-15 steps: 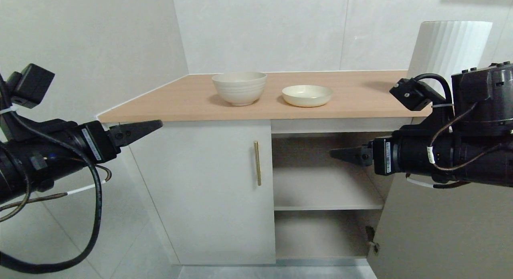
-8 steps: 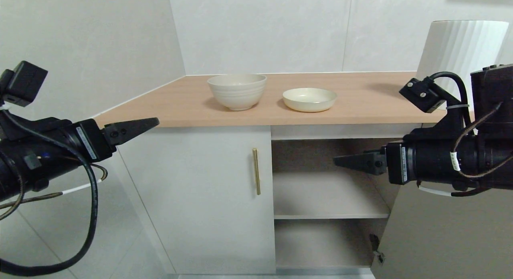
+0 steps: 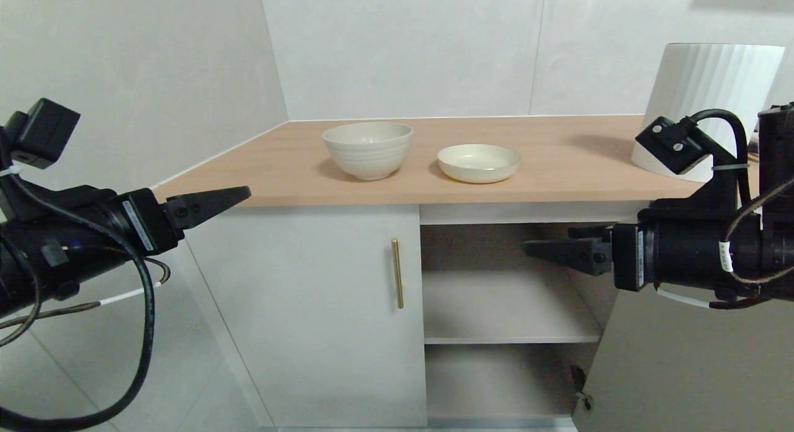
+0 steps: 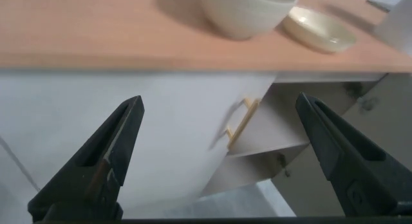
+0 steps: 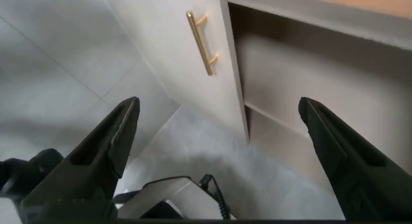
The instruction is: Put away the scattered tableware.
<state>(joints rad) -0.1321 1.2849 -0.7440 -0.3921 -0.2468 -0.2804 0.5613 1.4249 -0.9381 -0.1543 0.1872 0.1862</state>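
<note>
A deep cream bowl (image 3: 368, 148) and a shallow cream dish (image 3: 479, 162) stand side by side on the wooden countertop (image 3: 558, 153). Both also appear in the left wrist view, the bowl (image 4: 248, 11) and the dish (image 4: 320, 29). My left gripper (image 3: 239, 195) hovers off the counter's left front corner, open and empty (image 4: 220, 100). My right gripper (image 3: 533, 249) is level with the open right cabinet compartment, below the counter edge, open and empty (image 5: 219, 103).
The left cabinet door with a brass handle (image 3: 397, 272) is shut. The right compartment stands open with a bare shelf (image 3: 502, 308), its door (image 3: 682, 370) swung out under my right arm. A white ribbed vase (image 3: 707, 97) stands at the counter's right end.
The whole head picture has slid downward, so the camera moved. My right arm has drawn back slightly to the right. The bowl and dish keep their places on the counter.
</note>
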